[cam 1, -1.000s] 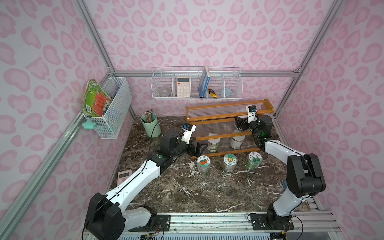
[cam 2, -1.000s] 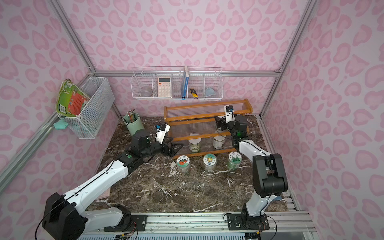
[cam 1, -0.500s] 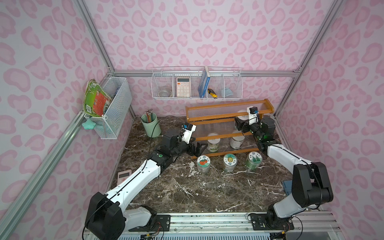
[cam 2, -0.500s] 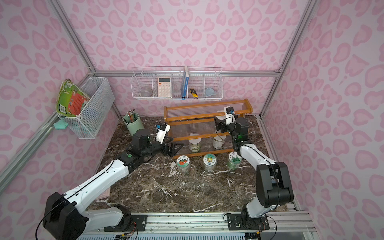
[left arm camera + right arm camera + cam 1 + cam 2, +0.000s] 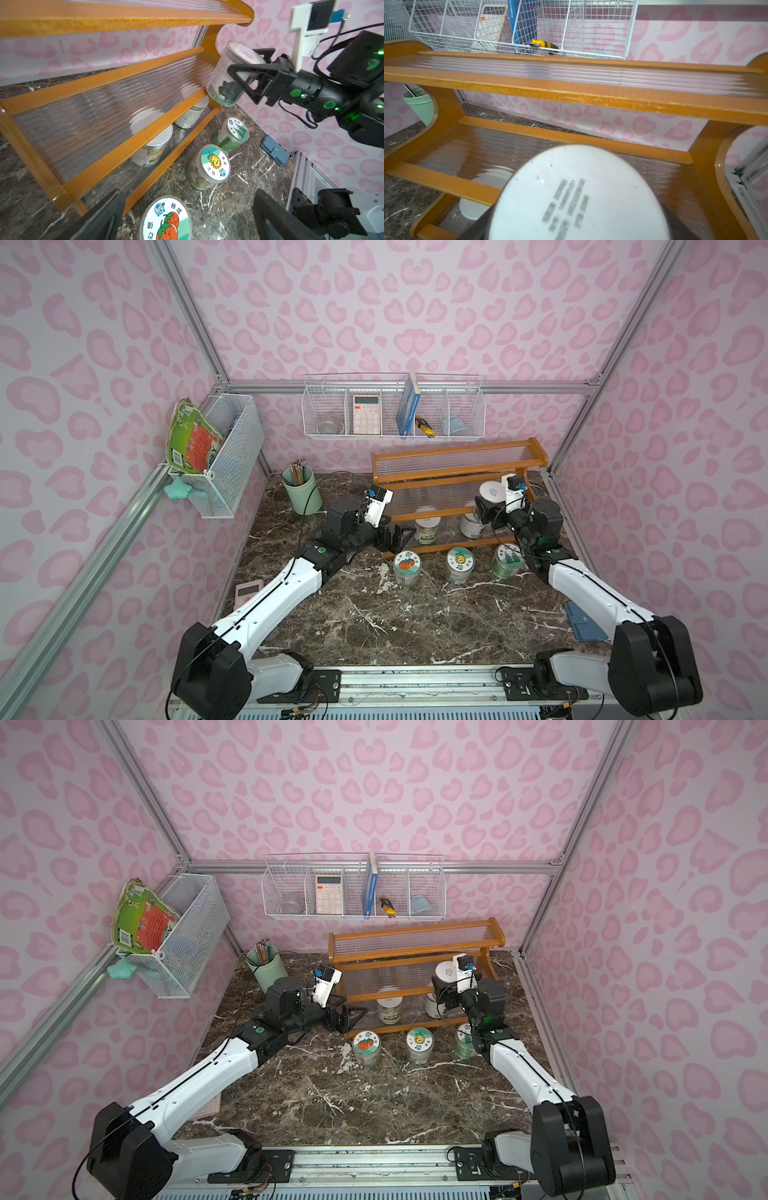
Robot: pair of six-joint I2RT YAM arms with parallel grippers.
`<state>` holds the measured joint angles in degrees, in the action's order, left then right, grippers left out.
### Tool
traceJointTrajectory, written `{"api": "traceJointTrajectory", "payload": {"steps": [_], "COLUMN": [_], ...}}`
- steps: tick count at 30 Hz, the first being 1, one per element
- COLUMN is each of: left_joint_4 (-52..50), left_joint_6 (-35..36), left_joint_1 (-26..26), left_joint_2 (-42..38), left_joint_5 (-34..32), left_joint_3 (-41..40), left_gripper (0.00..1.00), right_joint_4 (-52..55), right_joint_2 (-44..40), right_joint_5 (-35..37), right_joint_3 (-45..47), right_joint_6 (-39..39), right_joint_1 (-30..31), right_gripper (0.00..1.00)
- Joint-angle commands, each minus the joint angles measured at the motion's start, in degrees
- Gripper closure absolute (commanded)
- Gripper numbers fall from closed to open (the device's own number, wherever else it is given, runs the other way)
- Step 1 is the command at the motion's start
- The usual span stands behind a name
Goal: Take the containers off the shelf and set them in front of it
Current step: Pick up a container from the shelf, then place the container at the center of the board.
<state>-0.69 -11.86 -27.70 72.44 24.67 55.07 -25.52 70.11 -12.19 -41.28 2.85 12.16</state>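
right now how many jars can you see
6. On the table in front of the shelf: tomato jar, sunflower jar, leaf jar. On its bottom tier: two white-lid jars. In the right gripper, held in the air: a third white-lid jar. None seems hidden.

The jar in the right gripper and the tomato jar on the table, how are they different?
Lid: the white-lidded jar has a plain white lid with small grey print, while the tomato jar has a colourful tomato sticker.
Support: the white-lidded jar is in the air by the end of the shelf, clamped in the right gripper. The tomato jar stands free on the table in front of the shelf.
Both are small, clear, round jars.
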Motion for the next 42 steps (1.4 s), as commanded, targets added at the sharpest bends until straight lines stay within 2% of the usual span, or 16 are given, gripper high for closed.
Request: {"api": "traceJointTrajectory", "payload": {"steps": [1, 7, 12, 21, 27, 32, 42], "left_joint_4": [-0.27, 0.86, 0.55, -2.04, -2.17, -3.03, -4.58], "left_joint_6": [0.08, -0.38, -0.45, 0.44, 0.07, 0.17, 0.72], "left_joint_1": [0.02, -0.81, -1.98, -2.62, -2.88, -3.36, -4.07], "left_joint_2": [0.28, 1.62, 2.19, 0.2, -0.11, 0.06, -0.64], "left_joint_5": [0.65, 0.65, -0.38, -1.85, -2.56, -3.11, -4.49], "left_joint_3": [0.56, 0.7, 1.18, 0.88, 0.48, 0.87, 1.03], "left_gripper": [0.01, 0.0, 0.01, 0.01, 0.01, 0.01, 0.01], "right_joint_4": [2.03, 9.02, 16.1, 27.71, 34.29, 39.08, 43.11], "right_joint_2": [-4.97, -16.82, -25.63, -35.89, -39.48, -42.56, -40.77], "right_joint_5": [2.23, 6.15, 12.76, 24.81, 36.2, 46.56, 61.86], "right_joint_3": [1.8, 7.15, 11.07, 15.2, 16.66, 18.55, 23.34], "right_joint_6": [1.43, 5.15, 7.89, 15.28, 20.89, 28.52, 41.28], "right_joint_1": [0.44, 1.68, 4.11, 7.87, 14.78, 21.77, 31.58], "right_gripper": [0.24, 0.24, 0.23, 0.23, 0.23, 0.23, 0.22]}}
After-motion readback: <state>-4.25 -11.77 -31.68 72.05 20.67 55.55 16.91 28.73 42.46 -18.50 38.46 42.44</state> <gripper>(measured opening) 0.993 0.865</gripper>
